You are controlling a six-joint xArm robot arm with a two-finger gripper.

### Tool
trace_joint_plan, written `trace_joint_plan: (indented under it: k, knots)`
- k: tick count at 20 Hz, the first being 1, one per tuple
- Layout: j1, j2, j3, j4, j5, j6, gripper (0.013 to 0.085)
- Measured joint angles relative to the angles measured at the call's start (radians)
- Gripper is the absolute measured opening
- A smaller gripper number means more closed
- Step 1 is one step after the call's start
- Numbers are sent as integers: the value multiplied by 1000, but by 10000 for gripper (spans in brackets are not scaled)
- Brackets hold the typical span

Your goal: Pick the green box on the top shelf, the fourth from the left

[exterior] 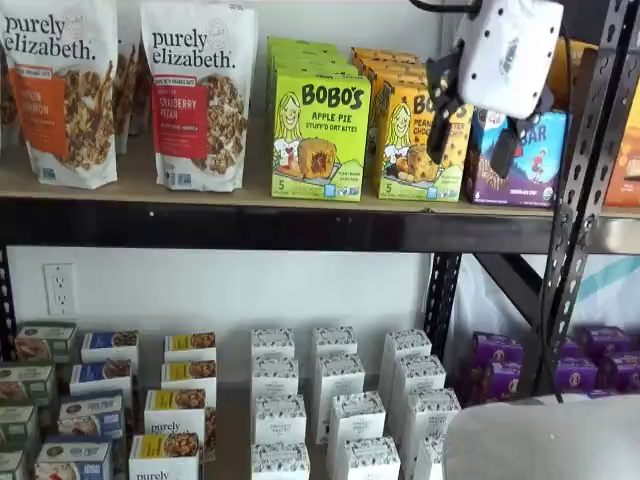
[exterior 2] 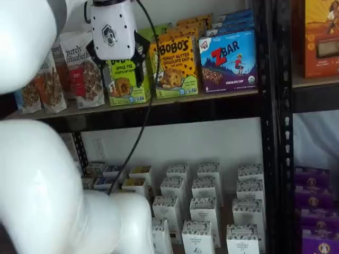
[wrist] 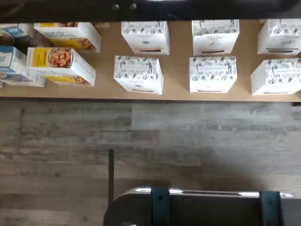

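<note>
The green box (exterior: 320,135) is flanked on the top shelf (exterior: 250,225) by a granola bag (exterior: 200,95) and an orange-yellow box (exterior: 415,140), while the gripper (exterior: 475,145) is held apart, jaws wide open and empty.

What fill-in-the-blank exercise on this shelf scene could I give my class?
1. The green box stands on the ____ shelf.
2. Right beside it stands an orange-yellow Bobo's box of ____ butter chocolate chip.
3. The gripper has its fingers ____, holding nothing.
4. The Purely Elizabeth bags stand ____.

Missing: top; peanut; open; upright

The green box (exterior: 320,135) stands on the top shelf (exterior: 250,225), left of the peanut butter box (exterior: 415,140)
</note>
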Motion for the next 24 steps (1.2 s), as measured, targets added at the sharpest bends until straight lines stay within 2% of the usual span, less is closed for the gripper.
trace_joint_plan:
  k: [5,14,24]
  knots:
    - [64,35,-15,-9,-32,58,850]
    - [143,89,-32,-43,-101,122,850]
    - [191,148,-66,-64,-179,160,850]
